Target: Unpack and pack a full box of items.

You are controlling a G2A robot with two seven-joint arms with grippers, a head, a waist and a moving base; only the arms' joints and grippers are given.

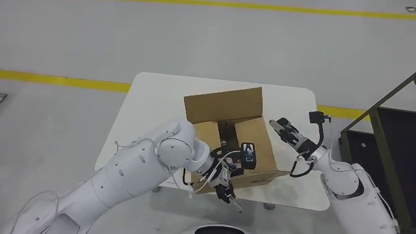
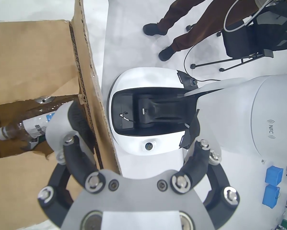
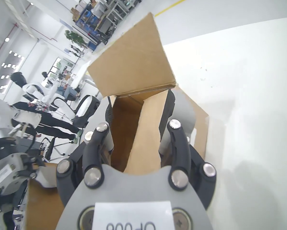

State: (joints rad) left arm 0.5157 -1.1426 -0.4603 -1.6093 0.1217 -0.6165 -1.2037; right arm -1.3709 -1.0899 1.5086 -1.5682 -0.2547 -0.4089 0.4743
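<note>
Looking down, box: the cardboard box (image 1: pixel 224 104) stands open on the white table (image 1: pixel 156 97), toward the table's near right part. Its far flap is upright, and the two side flaps lean inward with a dark gap between them.
Top view, left gripper: the left gripper (image 1: pixel 227 187) sits at the box's near edge, on the arm that comes in from the picture's left.
Top view, right gripper: the right gripper (image 1: pixel 284 127) is just beside the box's right side, near its far right corner.
Left wrist view, left gripper: the left gripper (image 2: pixel 131 113) has its fingers spread wide, with the near flap seen edge-on between them. One finger (image 2: pixel 69 120) reaches inside the box close against the flap, and the other stays outside, well off it. Nothing is clamped.
Left wrist view, bottle: a clear plastic bottle (image 2: pixel 26 125) with a white cap and a white label lies on its side in the box (image 2: pixel 26 56), under the inner finger.
Right wrist view, right gripper: the right gripper (image 3: pixel 139 99) has its fingers apart, with a side flap showing beyond them. Both fingers are outside the box, clear of the flap.
Right wrist view, box: the upright far flap of the box (image 3: pixel 131 65) rises beyond the fingers, the brown inside shows below it, and the table (image 3: pixel 241 72) is alongside.
</note>
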